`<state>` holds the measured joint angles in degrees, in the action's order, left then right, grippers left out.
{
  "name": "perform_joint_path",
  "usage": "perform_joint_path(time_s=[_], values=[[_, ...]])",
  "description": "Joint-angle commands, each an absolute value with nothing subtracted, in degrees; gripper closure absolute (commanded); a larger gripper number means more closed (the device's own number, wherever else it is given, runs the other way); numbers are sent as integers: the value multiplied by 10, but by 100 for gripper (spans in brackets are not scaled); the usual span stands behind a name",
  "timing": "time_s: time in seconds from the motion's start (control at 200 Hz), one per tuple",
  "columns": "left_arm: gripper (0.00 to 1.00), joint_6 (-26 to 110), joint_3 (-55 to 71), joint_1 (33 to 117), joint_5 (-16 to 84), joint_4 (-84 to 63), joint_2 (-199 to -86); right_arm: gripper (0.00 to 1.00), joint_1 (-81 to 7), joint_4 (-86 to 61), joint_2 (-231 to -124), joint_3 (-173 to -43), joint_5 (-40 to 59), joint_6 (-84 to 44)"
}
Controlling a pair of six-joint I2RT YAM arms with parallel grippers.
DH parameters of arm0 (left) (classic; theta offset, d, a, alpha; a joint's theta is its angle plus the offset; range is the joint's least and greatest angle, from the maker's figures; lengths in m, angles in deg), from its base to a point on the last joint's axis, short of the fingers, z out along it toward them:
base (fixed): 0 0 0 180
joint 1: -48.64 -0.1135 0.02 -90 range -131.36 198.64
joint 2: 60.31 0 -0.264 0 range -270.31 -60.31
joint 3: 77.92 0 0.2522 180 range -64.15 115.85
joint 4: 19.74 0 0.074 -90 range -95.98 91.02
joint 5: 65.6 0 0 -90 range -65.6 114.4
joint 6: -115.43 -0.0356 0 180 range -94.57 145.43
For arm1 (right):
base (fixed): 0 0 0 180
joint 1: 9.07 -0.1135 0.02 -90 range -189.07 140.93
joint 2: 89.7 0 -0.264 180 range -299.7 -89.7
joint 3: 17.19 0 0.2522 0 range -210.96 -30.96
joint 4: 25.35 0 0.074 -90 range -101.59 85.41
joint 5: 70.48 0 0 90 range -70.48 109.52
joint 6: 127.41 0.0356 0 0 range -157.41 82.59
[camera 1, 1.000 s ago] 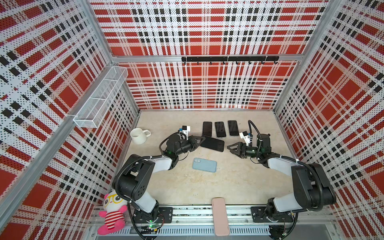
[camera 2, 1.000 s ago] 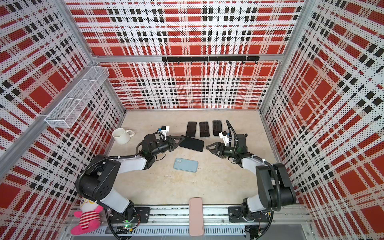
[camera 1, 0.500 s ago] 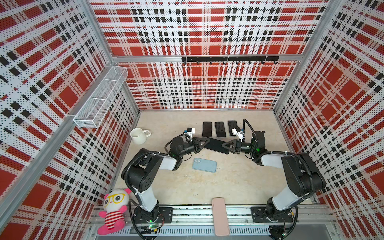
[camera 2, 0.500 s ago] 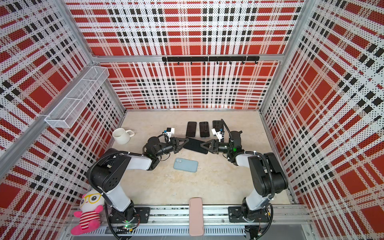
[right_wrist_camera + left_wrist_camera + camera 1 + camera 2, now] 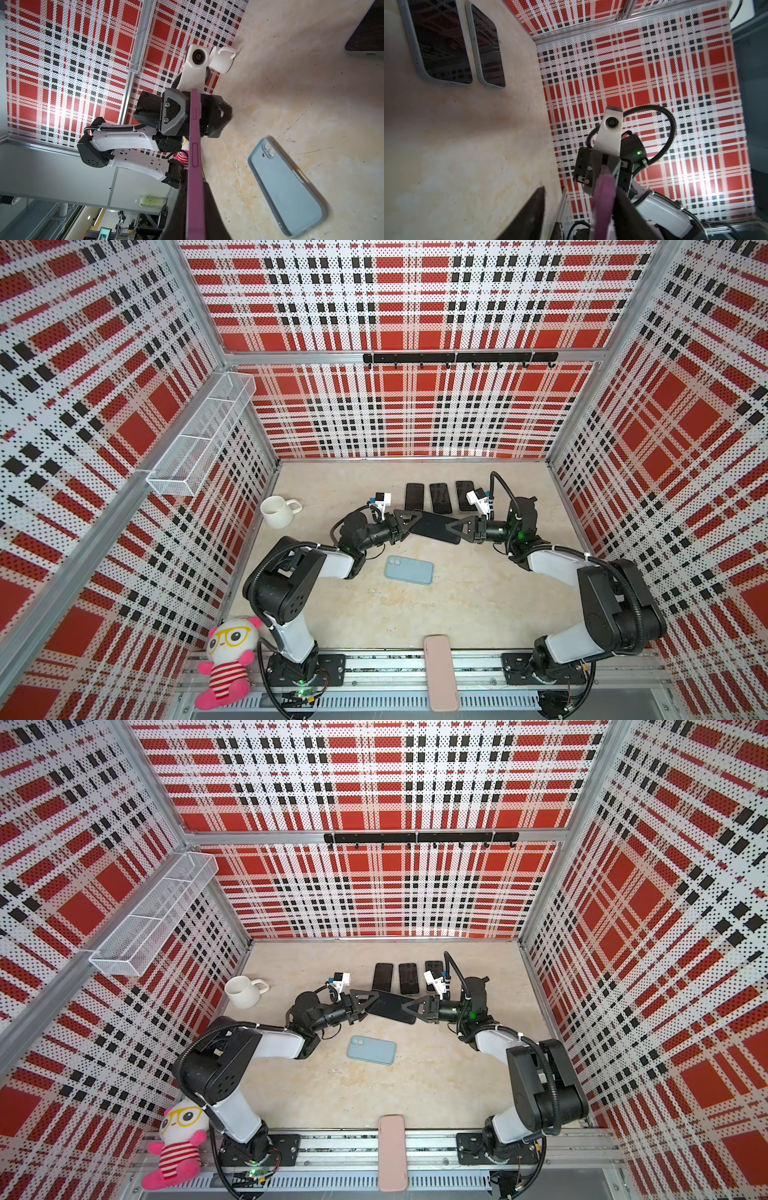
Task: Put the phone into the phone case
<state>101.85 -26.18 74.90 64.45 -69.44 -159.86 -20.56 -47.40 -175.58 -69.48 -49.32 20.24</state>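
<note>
Clamping phone (image 5: 194, 158) between right fingers (image 5: 214, 223)

In both top views the right wrist camera (image 5: 478, 498) hides part of the rightmost black phone (image 5: 462, 491) in the far row. In the left wrist view the purple phone (image 5: 604, 199) is blurred and cut by the picture's edge.

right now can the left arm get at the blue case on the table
Probably yes: the blue case lies bare close by the left gripper, whose jaws stand open around the phone that the right gripper holds; it must back off first.
</note>
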Motion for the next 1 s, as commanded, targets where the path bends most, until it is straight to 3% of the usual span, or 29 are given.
perform_joint_path(time_s=[0.0,0.085,0.21,0.341,0.421,0.636,0.997], values=[[32,958,-251,732,644,-620,-1554,100,-179,-464,-1720,-708,-500,188],[25,884,-241,716,635,-509,-1522,100,-158,-388,-1702,-714,-490,145],[24,792,-235,685,624,-366,-1486,100,-131,-224,-1671,-730,-459,45],[28,647,-201,671,530,-138,-1471,100,-120,-106,-1648,-736,-429,-17],[32,613,-195,681,491,-78,-1477,100,-120,-48,-1639,-732,-408,-43],[39,599,-217,711,440,-50,-1509,100,-154,-108,-1637,-675,-399,26],[56,604,-228,759,394,-23,-1547,100,-241,-229,-1737,-645,-396,98]])
